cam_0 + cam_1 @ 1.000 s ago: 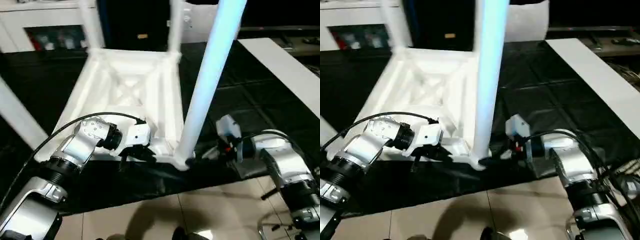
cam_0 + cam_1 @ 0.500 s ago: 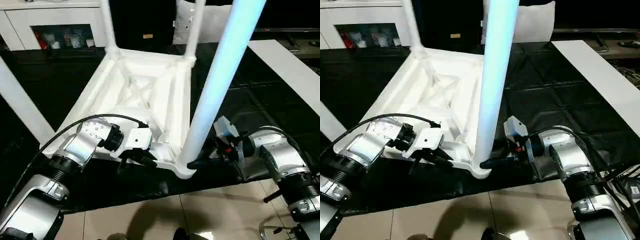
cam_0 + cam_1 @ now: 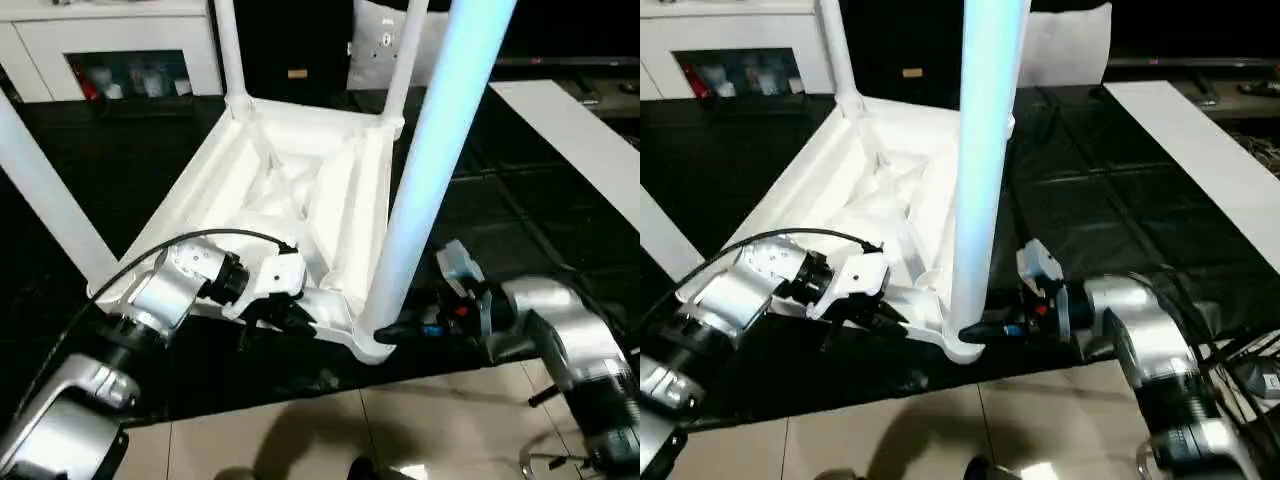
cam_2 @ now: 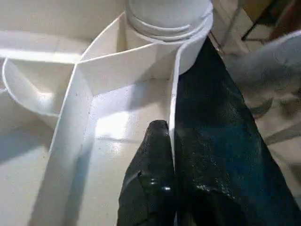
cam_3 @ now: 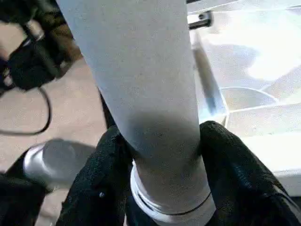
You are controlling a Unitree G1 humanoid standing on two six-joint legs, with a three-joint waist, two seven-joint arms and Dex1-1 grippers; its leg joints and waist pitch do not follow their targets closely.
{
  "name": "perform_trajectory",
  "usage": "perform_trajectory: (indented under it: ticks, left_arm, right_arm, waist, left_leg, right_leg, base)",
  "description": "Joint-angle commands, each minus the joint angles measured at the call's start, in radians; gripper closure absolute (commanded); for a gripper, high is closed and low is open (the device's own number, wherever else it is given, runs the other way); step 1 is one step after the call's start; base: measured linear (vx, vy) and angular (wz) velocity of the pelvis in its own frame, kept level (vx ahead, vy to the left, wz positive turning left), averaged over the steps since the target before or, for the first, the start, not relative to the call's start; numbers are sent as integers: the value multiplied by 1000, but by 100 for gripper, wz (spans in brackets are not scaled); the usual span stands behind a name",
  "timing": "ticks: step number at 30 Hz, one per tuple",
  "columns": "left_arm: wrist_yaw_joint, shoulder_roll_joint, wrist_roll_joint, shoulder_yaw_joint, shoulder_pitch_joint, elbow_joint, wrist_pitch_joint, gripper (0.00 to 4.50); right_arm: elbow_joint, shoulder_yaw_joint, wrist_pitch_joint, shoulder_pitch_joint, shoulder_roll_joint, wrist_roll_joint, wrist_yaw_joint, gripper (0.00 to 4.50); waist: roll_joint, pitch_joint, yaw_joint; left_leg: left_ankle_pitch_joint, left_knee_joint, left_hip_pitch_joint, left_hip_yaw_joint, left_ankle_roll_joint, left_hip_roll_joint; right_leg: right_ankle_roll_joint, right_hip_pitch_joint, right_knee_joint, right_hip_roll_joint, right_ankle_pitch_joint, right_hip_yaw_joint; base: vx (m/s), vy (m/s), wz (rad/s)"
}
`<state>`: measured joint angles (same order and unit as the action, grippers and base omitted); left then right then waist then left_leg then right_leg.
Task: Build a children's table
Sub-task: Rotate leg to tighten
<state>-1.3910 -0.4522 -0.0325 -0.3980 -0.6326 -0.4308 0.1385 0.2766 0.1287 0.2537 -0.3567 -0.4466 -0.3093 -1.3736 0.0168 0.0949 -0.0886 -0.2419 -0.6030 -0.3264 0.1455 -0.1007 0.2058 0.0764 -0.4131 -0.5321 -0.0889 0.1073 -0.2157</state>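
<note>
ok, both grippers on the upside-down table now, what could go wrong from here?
1. The right gripper has its fingers around the near leg low at the corner socket; that long leg could lever crooked if pushed sideways.
2. The left gripper pinches just the thin rim wall, a grip that may slip.
3. That corner sits near the black cover's edge, so the table could slide off.

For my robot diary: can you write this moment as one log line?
table: upside down | left pincer: shut on table rim | right pincer: shut on near leg at socket | leg: upright
</note>
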Motion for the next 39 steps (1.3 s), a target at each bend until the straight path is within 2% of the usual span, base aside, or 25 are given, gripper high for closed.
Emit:
perform_trajectory:
  ticks: [1, 4, 5, 6, 7, 8, 9, 10, 11, 12, 13, 14, 15, 16, 17, 18, 20, 21, 23, 25, 27, 31, 33, 35, 39]
  left_arm:
    - [133, 66, 2, 7, 5, 34, 70, 450]
    - [202, 101, -11, 21, 5, 49, 128, 450]
    - [235, 119, -15, 30, 0, 49, 152, 450]
    - [243, 124, -16, 32, -1, 49, 158, 450]
    - [295, 152, -25, 47, -12, 47, 195, 450]
    - [302, 155, -26, 48, -13, 49, 201, 450]
    - [325, 167, -33, 54, -16, 56, 223, 450]
    - [350, 178, -40, 57, -21, 61, 243, 450]
    - [380, 192, -50, 60, -29, 57, 256, 450]
    - [414, 208, -61, 63, -40, 48, 266, 450]
    - [432, 216, -67, 64, -44, 46, 275, 450]
    - [463, 237, -70, 71, -50, 46, 289, 450]
    - [493, 260, -72, 77, -55, 52, 308, 450]
    - [506, 270, -73, 80, -56, 55, 315, 450]
    - [519, 279, -75, 83, -57, 58, 322, 450]
    - [546, 297, -79, 90, -59, 62, 333, 450]
    - [593, 326, -85, 103, -62, 64, 348, 450]
    - [605, 332, -87, 107, -63, 63, 348, 450]
    - [618, 332, -91, 113, -65, 60, 345, 450]
    - [619, 322, -92, 116, -62, 61, 342, 450]
    - [601, 302, -93, 110, -53, 72, 334, 450]
    - [534, 248, -84, 97, -25, 94, 301, 450]
    - [503, 221, -77, 96, -15, 93, 283, 450]
    - [463, 196, -69, 92, -6, 91, 259, 450]
    - [387, 151, -58, 81, 2, 76, 203, 450]
  right_arm:
    - [-54, 59, 34, 26, 66, -27, 39, 257]
    - [-55, 53, 19, 43, 124, 32, 178, 257]
    - [-50, 44, 26, 39, 158, 55, 253, 257]
    - [-48, 42, 27, 38, 167, 61, 273, 257]
    - [-42, 24, 46, 26, 224, 84, 387, 257]
    - [-44, 23, 50, 25, 230, 85, 401, 257]
    - [-47, 18, 59, 22, 255, 95, 455, 257]
    - [-46, 15, 65, 15, 283, 111, 520, 258]
    - [-36, 10, 68, 5, 315, 133, 593, 259]
    - [-22, 3, 71, -8, 354, 155, 675, 259]
    - [-16, -2, 73, -12, 374, 167, 717, 259]
    - [0, -18, 78, -26, 410, 181, 794, 260]
    - [21, -40, 79, -42, 448, 199, 882, 260]
    - [31, -51, 82, -49, 465, 203, 920, 261]
    - [42, -63, 86, -57, 483, 207, 960, 261]
    - [62, -93, 97, -73, 519, 209, 1033, 261]
    - [95, -151, 100, -101, 575, 174, 1124, 261]
    - [104, -160, 92, -109, 582, 170, 1138, 261]
    - [105, -168, 53, -112, 581, 180, 1152, 205]
    - [96, -178, 32, -105, 575, 179, 1146, 187]
    - [79, -157, -8, -84, 534, 205, 1102, 171]
    - [55, -139, -109, -47, 411, 244, 995, 136]
    - [28, -150, -126, -31, 351, 209, 901, 119]
    - [2, -163, -131, -20, 300, 172, 814, 91]
    - [-44, -160, -123, -4, 194, 119, 636, 52]
  waist:
    - [6, -69, 16]
    - [2, -58, 37]
    - [-9, -59, 62]
    - [-15, -58, 73]
    - [-28, -56, 81]
    - [-37, -50, 73]
    - [-16, -40, 89]
    - [-2, -31, 84]
    - [48, -20, 79]
    - [49, -46, 93]
    - [38, -55, 95]
    - [4, -66, 89]
    - [-20, -70, 99]
    - [-23, -71, 103]
    - [-17, -57, 118]
    - [-18, -54, 117]
    - [-25, -54, 133]
    - [-29, -57, 138]
    - [-27, -56, 142]
    - [-15, -62, 137]
    - [-10, -64, 135]
    - [-13, -75, 122]
    - [-13, -87, 108]
    - [-10, -89, 97]
    - [-15, -84, 75]
  left_leg:
    - [-69, 67, -10, 8, 81, 20]
    - [-155, 62, 4, 8, 62, 12]
    - [-220, 57, 13, -2, 63, 27]
    - [-248, 63, 9, -11, 65, 47]
    - [-339, 106, -25, -49, 72, 124]
    - [-426, 149, -31, -78, 63, 178]
    - [-533, 166, 0, -70, 29, 169]
    - [-559, 139, 13, -44, 11, 108]
    - [-328, -22, 84, 26, 9, -60]
    - [-192, -43, 32, 31, 55, -77]
    - [-153, -17, -34, 11, 58, -57]
    - [-84, 23, -41, -12, 66, -16]
    - [-66, 38, -44, -36, 68, 26]
    - [-69, 44, -39, -40, 68, 41]
    - [-165, 53, -18, -26, 52, 28]
    - [-193, 50, -8, -22, 47, 18]
    - [-229, 55, -11, -27, 49, 23]
    - [-247, 64, -18, -38, 62, 42]
    - [-248, 68, -17, -37, 73, 43]
    - [-158, 62, -22, -25, 79, 17]
    - [-113, 61, -24, -21, 91, 11]
    - [-8, 57, -30, -23, 129, 19]
    - [79, 50, -40, -22, 179, 14]
    - [147, 45, -43, -23, 219, 17]
    - [114, 46, -39, -14, 226, 15]
  right_leg:
    - [-63, 76, 92, -68, 550, 58]
    - [-137, 74, 131, -60, 659, 27]
    - [-182, 86, 158, -55, 672, -11]
    - [-180, 97, 153, -57, 649, -15]
    - [-142, 136, 64, -67, 534, 17]
    - [-91, 141, -42, -73, 417, 70]
    - [-16, 91, -87, -81, 256, 135]
    - [-20, 75, -35, -75, 386, 142]
    - [-191, -28, 152, -50, 976, 65]
    - [-233, 30, 138, -80, 1078, 70]
    - [-255, 98, 114, -86, 992, 53]
    - [-248, 105, 114, -87, 777, 44]
    - [-184, 112, 95, -85, 578, 41]
    - [-145, 107, 86, -86, 505, 45]
    - [-74, 83, 97, -70, 506, 39]
    - [-70, 79, 106, -70, 543, 32]
    - [-71, 88, 109, -72, 565, 21]
    - [-68, 96, 97, -73, 508, 29]
    - [-41, 88, 83, -78, 451, 49]
    - [-5, 87, 83, -81, 446, 59]
    - [3, 85, 81, -81, 466, 59]
    - [36, 85, 58, -82, 348, 70]
    - [48, 94, 35, -78, 245, 75]
    - [75, 87, 20, -75, 159, 79]
    - [62, 82, 33, -70, 248, 74]
  base:
    - [0, 0, 0]
    - [0, 0, 0]
    - [0, 0, 0]
    - [0, 0, 0]
    - [0, 0, 0]
    - [0, 0, 0]
    - [0, 0, 0]
    - [0, 0, 0]
    - [0, 0, 0]
    - [68, -17, -24]
    - [46, 35, -48]
    - [46, 35, -48]
    - [0, 0, 0]
    - [0, 0, 0]
    - [0, 0, 0]
    - [0, 0, 0]
    - [0, 0, 0]
    - [0, 0, 0]
    - [0, 0, 0]
    - [0, 0, 0]
    - [0, 0, 0]
    - [0, 0, 0]
    - [0, 0, 0]
    - [0, 0, 0]
    - [0, 0, 0]
